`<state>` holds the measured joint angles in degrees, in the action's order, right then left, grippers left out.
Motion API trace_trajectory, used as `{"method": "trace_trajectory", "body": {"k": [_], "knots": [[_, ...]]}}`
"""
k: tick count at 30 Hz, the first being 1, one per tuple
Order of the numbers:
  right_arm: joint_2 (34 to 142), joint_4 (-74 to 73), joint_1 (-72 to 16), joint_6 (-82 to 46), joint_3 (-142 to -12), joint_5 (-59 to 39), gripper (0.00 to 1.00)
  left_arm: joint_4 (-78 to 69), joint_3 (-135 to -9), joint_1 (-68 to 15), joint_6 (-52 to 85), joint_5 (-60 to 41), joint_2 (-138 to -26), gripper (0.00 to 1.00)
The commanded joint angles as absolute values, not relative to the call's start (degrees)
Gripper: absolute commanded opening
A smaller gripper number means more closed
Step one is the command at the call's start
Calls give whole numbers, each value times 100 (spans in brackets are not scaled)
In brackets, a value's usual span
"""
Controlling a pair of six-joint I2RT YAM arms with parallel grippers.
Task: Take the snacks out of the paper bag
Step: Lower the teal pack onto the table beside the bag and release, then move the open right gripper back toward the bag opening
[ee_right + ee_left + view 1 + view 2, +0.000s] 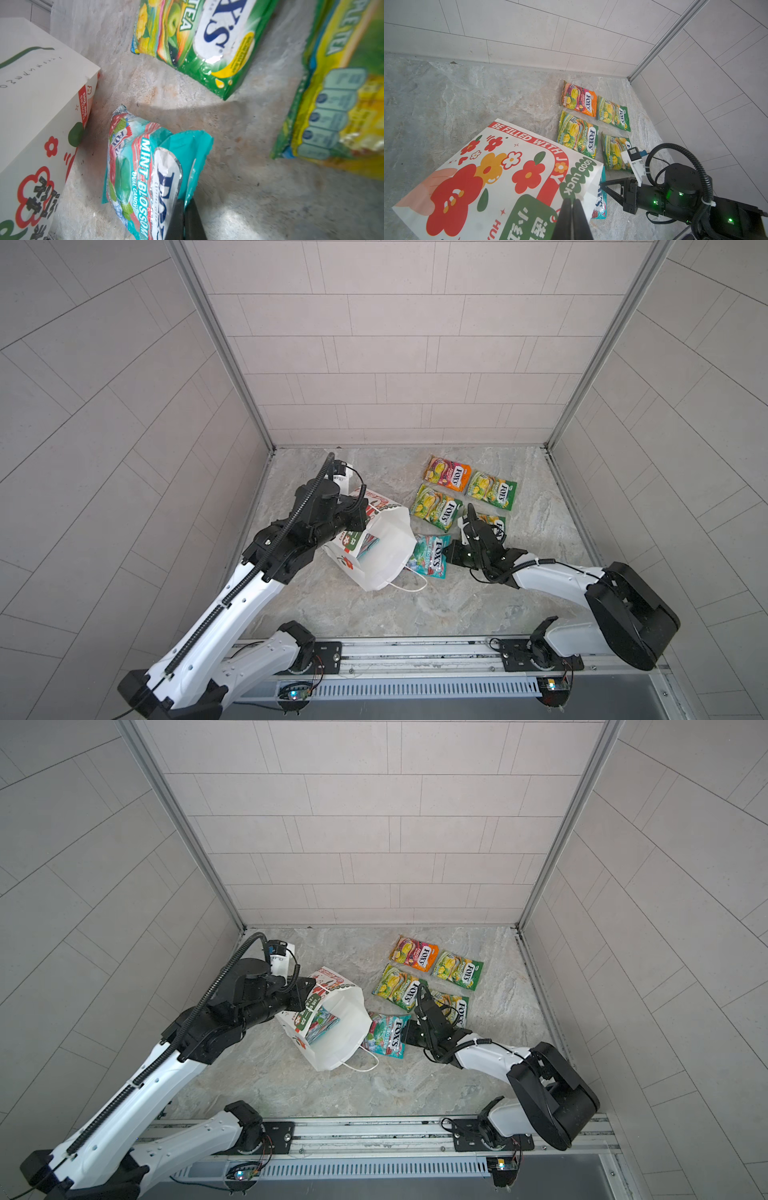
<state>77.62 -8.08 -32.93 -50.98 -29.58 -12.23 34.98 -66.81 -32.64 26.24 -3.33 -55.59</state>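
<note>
With the left fingers (564,220) pinching the bag (384,568) rim so it lies tipped on the worktop (374,614), the right fingers (175,222), clamped on the teal packet (133,176) just outside the mouth, should drag it clear toward the green packets (436,510) before releasing, since another packet (368,546) lies inside.

Paper bag (390,566) set tilted on table (374,614), left of middle. Inner packet (368,546) lodged inside bag. Four packets laid flat right of bag, two rows of two: rear-left packet (446,474), rear-right packet (492,489), front-left packet (434,509), front-right packet (498,523); last partly covered by right arm (552,576). Fifth packet (430,558) laid just beside bag, in front of front-left packet, between bag and right gripper (184,205), right edge caught in it.
</note>
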Motion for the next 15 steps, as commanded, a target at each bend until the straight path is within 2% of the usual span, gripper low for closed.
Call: {"method": "trace_trajectory", "body": {"k": [1, 2, 3, 6, 8, 12, 15], "knots": [[7635, -644, -3267, -5170, -2929, -914, 0, 3253, -6601, -3262, 2742, -471, -5551, 0], [7613, -631, -3264, -5164, -2942, -914, 0, 3252, -6602, -3265, 2742, -480, -5550, 0], [7563, -562, -3265, -5174, -2948, -889, 5, 3244, -6608, -3261, 2743, -493, -5549, 0], [7281, -272, -3269, -5144, -2985, -718, 29, 3217, -6595, -3259, 2742, -526, -5542, 0], [7002, 23, -3269, -5071, -3044, -534, 39, 3204, -6590, -3261, 2742, -553, -5535, 0], [6308, 533, -3267, -4798, -3223, -337, 47, 3160, -6556, -3261, 2755, -623, -5523, 0], [5941, 644, -3278, -4536, -3460, -656, 48, 3124, -6532, -3261, 2791, -637, -5530, 0]]}}
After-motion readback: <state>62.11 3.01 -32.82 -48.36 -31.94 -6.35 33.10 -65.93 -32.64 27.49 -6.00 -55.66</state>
